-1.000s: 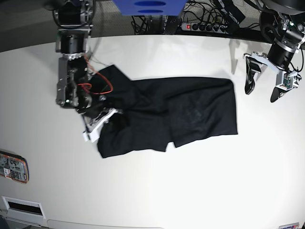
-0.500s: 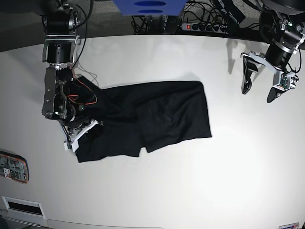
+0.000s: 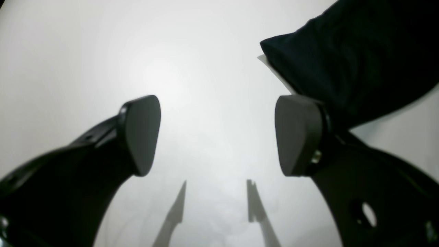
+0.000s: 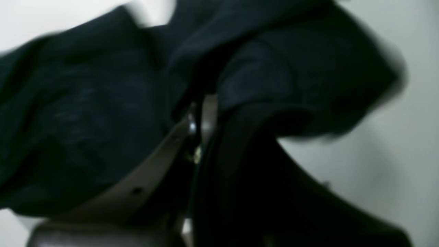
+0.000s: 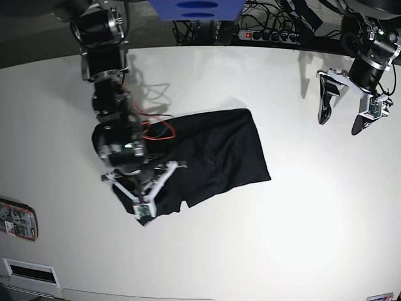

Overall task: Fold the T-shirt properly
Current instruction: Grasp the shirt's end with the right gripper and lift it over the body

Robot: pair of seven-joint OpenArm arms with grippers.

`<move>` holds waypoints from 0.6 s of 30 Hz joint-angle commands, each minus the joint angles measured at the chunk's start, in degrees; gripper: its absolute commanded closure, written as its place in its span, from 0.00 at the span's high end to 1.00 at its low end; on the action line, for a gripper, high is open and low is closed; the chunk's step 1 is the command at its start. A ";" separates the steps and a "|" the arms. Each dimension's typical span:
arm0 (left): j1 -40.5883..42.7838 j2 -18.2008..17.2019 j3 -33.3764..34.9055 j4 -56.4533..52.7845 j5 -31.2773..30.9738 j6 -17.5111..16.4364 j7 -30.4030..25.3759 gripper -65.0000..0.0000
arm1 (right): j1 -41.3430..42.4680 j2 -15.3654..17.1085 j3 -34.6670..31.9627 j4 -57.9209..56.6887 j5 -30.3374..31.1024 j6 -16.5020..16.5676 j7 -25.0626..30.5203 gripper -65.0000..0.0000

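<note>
The right jaws (image 4: 202,113) are pinching the T-shirt (image 5: 213,157) between them; the left jaws (image 3: 217,135) are gaping wide, nothing between.

Bright overhead glare, blurred right-wrist view

Soft matt black cloth T-shirt (image 5: 213,150), smooth white table (image 5: 301,219) with slight sheen, seemingly matt plastic claw pads (image 3: 144,133)
</note>
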 commanded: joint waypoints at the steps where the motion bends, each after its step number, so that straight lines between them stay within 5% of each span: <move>1: 0.12 -0.49 -0.21 0.79 -1.00 0.10 -1.67 0.76 | 1.40 -1.47 -2.26 1.68 -1.14 -1.06 1.22 0.00; 3: 0.12 -0.49 0.32 0.79 -1.00 0.10 -1.67 0.76 | 1.32 -3.49 -7.62 1.77 -5.71 -3.44 1.05 0.00; 11: 0.29 -0.49 0.49 0.79 -0.91 0.10 -1.67 0.76 | -0.79 -10.52 -23.00 0.98 -23.03 -3.88 -2.12 0.00; 18: 0.20 -0.49 0.58 0.79 -0.91 0.10 -1.67 0.76 | -3.43 -11.31 -30.12 -8.25 -32.70 -3.88 -1.85 0.00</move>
